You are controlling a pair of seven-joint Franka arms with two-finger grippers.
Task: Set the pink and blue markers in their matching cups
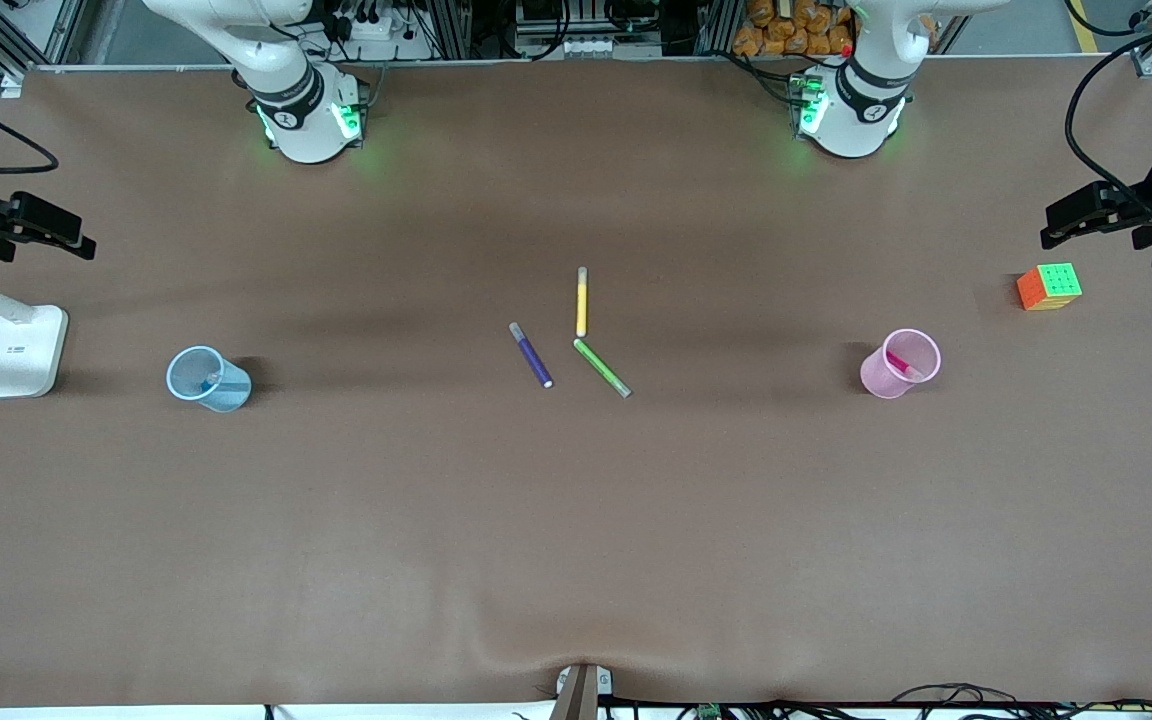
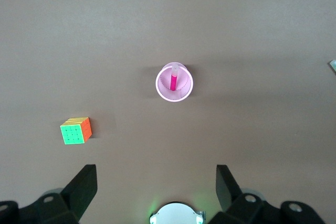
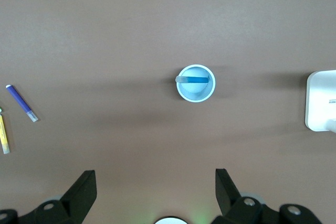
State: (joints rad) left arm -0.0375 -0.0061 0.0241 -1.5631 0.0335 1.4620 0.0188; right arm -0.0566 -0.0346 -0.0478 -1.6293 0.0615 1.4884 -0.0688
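The pink marker [image 1: 898, 362] stands tilted inside the pale pink cup [image 1: 901, 364] toward the left arm's end of the table. The left wrist view shows the same pink marker [image 2: 172, 81] in the pink cup [image 2: 174, 83] from above. The blue marker [image 3: 193, 79] leans inside the pale blue cup [image 3: 196, 83]; this blue cup [image 1: 208, 378] is toward the right arm's end. My left gripper [image 2: 156, 182] hangs open high over the table near the pink cup, holding nothing. My right gripper [image 3: 156, 182] hangs open high near the blue cup, also holding nothing.
A purple marker [image 1: 532, 355], a yellow marker [image 1: 582, 301] and a green marker [image 1: 602, 368] lie mid-table. A colour cube [image 1: 1049, 286] sits beside the pink cup toward the left arm's end. A white stand base [image 1: 21, 350] is beside the blue cup at the right arm's end.
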